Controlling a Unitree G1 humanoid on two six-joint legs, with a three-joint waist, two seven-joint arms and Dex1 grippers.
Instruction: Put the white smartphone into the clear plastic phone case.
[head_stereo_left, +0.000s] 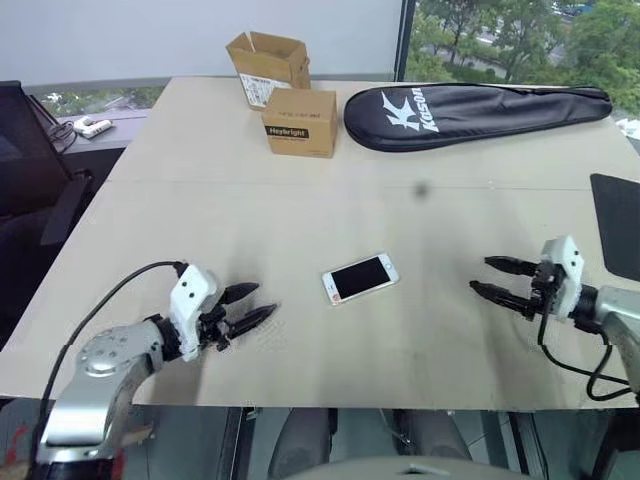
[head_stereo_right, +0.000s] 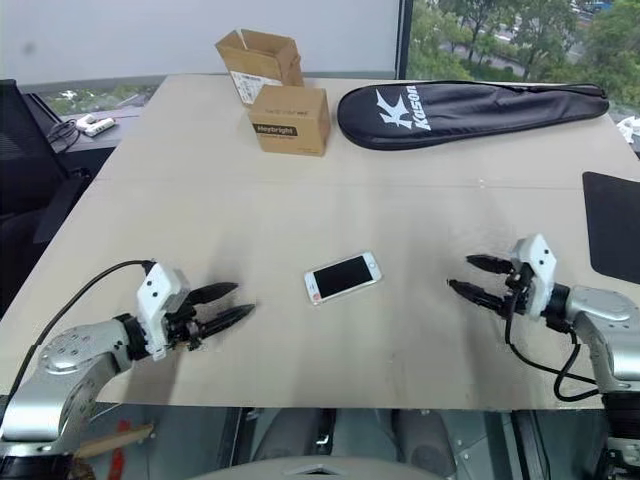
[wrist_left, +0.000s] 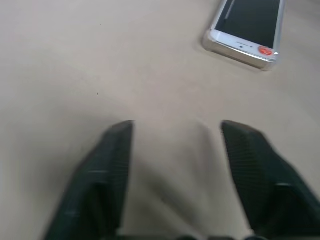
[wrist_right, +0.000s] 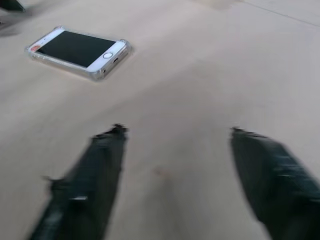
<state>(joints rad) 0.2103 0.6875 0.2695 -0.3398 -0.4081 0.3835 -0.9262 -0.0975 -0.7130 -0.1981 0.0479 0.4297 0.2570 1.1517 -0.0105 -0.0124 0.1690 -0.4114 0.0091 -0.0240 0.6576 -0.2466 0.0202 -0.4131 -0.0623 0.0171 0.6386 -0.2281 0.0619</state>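
Left eye view: white smartphone (head_stereo_left: 360, 277) flat on the bare tabletop (head_stereo_left: 200, 200), screen up, near the middle of the front half. Long axis across the robot, slightly slanted, with the right end a little farther away.

Right wrist view, closer in: clear plastic phone case (wrist_right: 95, 75) wrapped around the phone as a thin glossy rim with thickened corners. Looks already seated, so the task reads as done or nearly so. From the head views, cannot tell the case apart from the white body.

Left wrist view: a small red dot on the phone's end facing the left side. Right wrist view: the round home button at the opposite end.

Left hand (head_stereo_left: 265, 300) just above the tabletop to the phone's left, fingers apart, empty, pointing toward the phone. Right hand (head_stereo_left: 480, 274) to the phone's right, fingers also apart, empty, pointing back at it. Both clear of the phone, the left seemingly a touch nearer.

Farther back, well apart: two cardboard boxes (head_stereo_left: 298, 122) and a black racket bag (head_stereo_left: 470, 112).
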